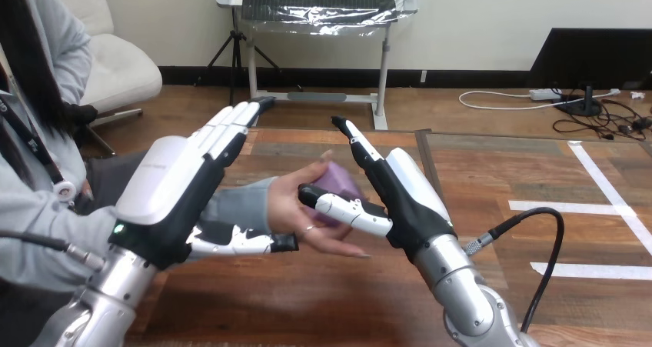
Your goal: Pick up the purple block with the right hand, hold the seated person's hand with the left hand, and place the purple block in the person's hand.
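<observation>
The person's hand [296, 208] reaches in from the left, palm down, above the middle of the table. The person grips the purple block [338, 182] between thumb and fingers. My right hand [400, 197] stands edge-on just right of the block, fingers straight and pointing away. Its thumb [346, 208] stretches left across the person's hand, in front of the block. My left hand [173, 185] is open beside the person's grey-sleeved wrist [242, 208], fingers straight. Its thumb [246, 243] lies under the wrist.
The wooden table [307, 301] spreads below both hands. A black cable [538, 239] loops at my right forearm. White tape lines [584, 205] mark the surface at the right. The person sits at the left side.
</observation>
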You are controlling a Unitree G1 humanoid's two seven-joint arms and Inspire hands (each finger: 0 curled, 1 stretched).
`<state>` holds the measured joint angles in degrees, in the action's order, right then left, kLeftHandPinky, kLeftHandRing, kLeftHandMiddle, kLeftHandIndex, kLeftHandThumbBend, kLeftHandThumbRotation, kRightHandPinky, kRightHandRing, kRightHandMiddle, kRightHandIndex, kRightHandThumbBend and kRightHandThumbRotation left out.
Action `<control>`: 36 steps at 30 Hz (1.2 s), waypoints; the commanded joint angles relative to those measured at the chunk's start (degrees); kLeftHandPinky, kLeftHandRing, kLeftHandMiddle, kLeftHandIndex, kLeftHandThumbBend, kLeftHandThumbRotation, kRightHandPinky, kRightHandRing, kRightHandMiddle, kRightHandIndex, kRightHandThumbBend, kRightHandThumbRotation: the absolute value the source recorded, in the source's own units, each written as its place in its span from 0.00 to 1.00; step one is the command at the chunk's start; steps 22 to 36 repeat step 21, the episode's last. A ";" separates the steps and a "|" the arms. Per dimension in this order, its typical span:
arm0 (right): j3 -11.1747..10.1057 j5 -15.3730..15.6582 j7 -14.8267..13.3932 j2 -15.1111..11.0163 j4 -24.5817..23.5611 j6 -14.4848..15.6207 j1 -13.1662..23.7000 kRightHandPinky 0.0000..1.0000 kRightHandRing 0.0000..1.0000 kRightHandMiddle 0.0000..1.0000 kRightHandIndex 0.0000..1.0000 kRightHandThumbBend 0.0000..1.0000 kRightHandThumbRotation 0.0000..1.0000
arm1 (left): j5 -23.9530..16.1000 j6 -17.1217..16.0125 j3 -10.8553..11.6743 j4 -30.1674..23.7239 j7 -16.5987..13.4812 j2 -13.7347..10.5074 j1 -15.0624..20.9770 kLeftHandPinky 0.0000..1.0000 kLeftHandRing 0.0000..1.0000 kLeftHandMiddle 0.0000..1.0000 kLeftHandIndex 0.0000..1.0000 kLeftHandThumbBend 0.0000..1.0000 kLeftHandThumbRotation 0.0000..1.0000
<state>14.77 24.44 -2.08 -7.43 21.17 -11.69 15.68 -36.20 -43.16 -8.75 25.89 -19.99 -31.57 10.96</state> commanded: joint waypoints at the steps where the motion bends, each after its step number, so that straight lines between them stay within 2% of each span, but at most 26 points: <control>1: -1.98 -0.80 -0.66 -1.96 0.60 -2.27 5.46 0.93 1.00 1.00 1.00 1.00 0.91 | 0.95 -1.02 2.36 -2.44 -1.51 -1.22 0.34 0.86 0.96 0.98 0.99 1.00 0.56; 9: -2.26 -0.89 -0.76 -3.30 1.89 -3.99 6.43 0.93 1.00 1.00 1.00 1.00 0.96 | 1.00 -2.65 3.53 -1.82 -2.54 -1.29 -0.70 0.89 0.98 0.99 0.99 1.00 0.56; 15: -2.73 -1.51 -0.49 -4.22 2.82 -5.68 7.07 0.93 1.00 1.00 1.00 1.00 0.99 | 2.60 -5.06 4.37 -0.60 -2.63 -1.15 -1.30 0.90 0.98 0.99 0.99 1.00 0.56; 21: -3.30 -2.59 -0.21 -4.99 4.04 -7.96 7.82 0.93 1.00 1.00 1.00 1.00 1.00 | 3.12 -8.32 5.40 0.87 -4.51 -0.69 -1.67 0.90 0.97 0.98 0.99 1.00 0.58; 36: -3.30 -2.59 -0.21 -4.99 4.04 -7.96 7.82 0.93 1.00 1.00 1.00 1.00 1.00 | 3.12 -8.32 5.40 0.87 -4.51 -0.69 -1.67 0.90 0.97 0.98 0.99 1.00 0.58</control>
